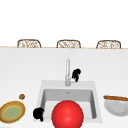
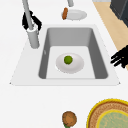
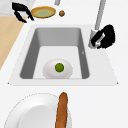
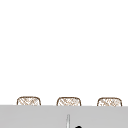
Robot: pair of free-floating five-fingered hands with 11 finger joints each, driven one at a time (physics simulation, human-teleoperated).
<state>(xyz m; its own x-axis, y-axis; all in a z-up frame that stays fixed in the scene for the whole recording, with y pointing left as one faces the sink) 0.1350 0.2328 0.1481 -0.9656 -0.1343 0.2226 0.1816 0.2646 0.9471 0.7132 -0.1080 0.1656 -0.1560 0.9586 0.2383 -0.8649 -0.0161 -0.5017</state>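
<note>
White desk (image 1: 22, 70) carries everything, with the steel sink (image 1: 95, 100) set into its middle. A big red ball (image 1: 67, 114) sits at the sink's front edge in the front view. Inside the basin a white bowl (image 2: 75, 66) lies on the floor with a green lime (image 2: 68, 59) in its middle. Left of the sink, a yellow-rimmed woven plate (image 1: 21, 107) on the desk, and a small brown round thing (image 1: 22, 96) just beside it, apart from the plate. Right of the sink, a white plate (image 3: 32, 112) with a brown baguette (image 3: 61, 110) lying across it. Tall faucet (image 1: 67, 72) stands upright behind the basin. My right robot hand (image 1: 76, 74) is at the faucet's base on its right side, fingers open on either side of the lever (image 3: 98, 41) there, not yet closed on it; the right side view shows this most clearly. My left robot hand (image 1: 38, 113) hangs at the sink's front left corner, near the woven plate, touching nothing; fingers spread and relaxed in the side views, released. Three wicker chair backs (image 1: 28, 43) line the far edge of the desk.
</note>
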